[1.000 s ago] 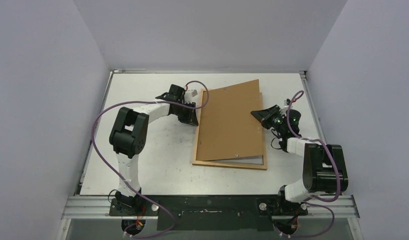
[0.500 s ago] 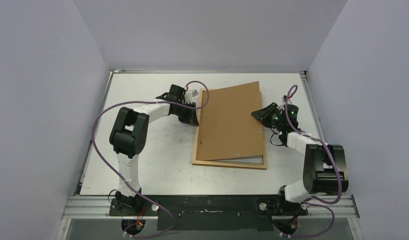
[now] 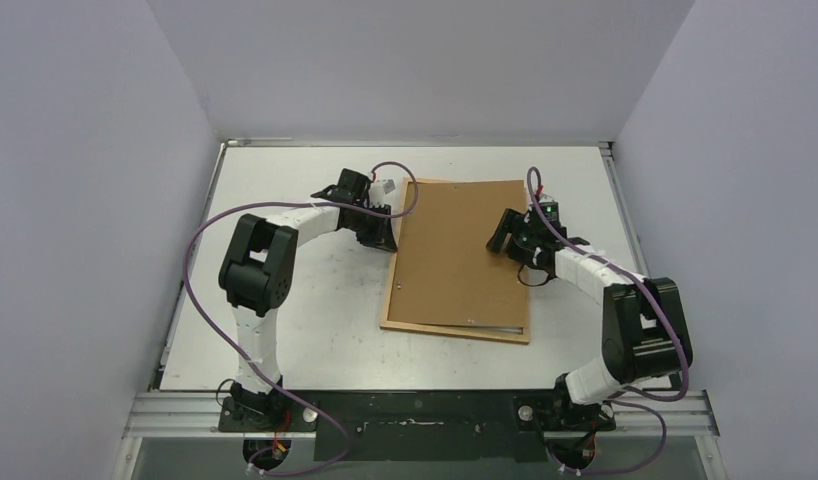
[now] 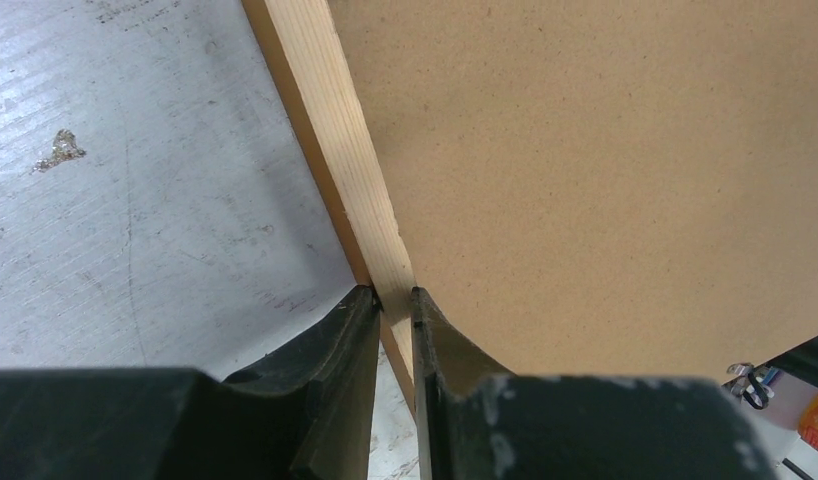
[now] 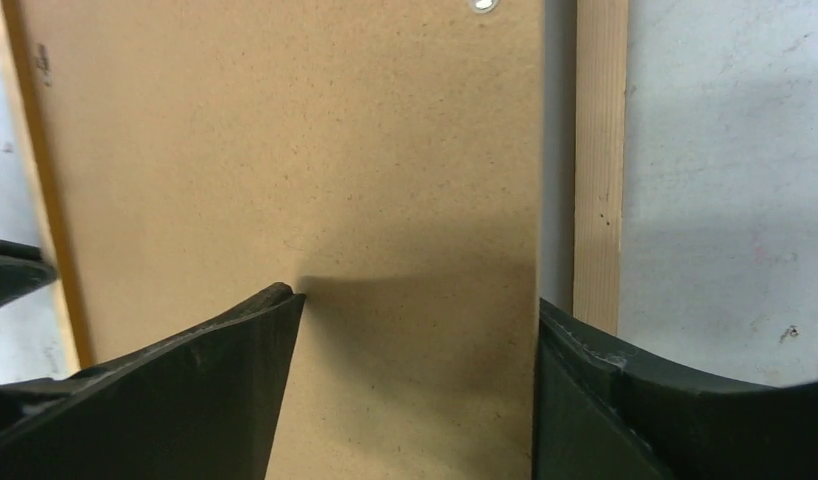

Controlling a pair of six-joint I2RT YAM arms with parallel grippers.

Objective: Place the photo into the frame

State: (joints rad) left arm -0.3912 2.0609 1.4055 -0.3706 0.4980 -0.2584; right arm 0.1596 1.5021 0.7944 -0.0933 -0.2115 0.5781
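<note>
The photo shows in no view. The brown backing sheet (image 3: 460,250) covers the opening of the frame (image 3: 425,327), leaving 1 grey sliver along the near rail, too thin to read. The frame lies flat on the surface (image 3: 315,300), its long axis running near to far. The left fingers (image 4: 345,350) are narrow, pinching its left rail. The right fingers (image 5: 215,370) stand wide over the sheet near its right edge, holding nothing.

The left claw (image 4: 393,300) pinches the frame (image 4: 345,150) by its pale wooden rail, one fingertip on each side. The brown backing board (image 4: 605,180) spreads to the claw's right, the scratched grey desk (image 4: 135,200) to its left.
</note>
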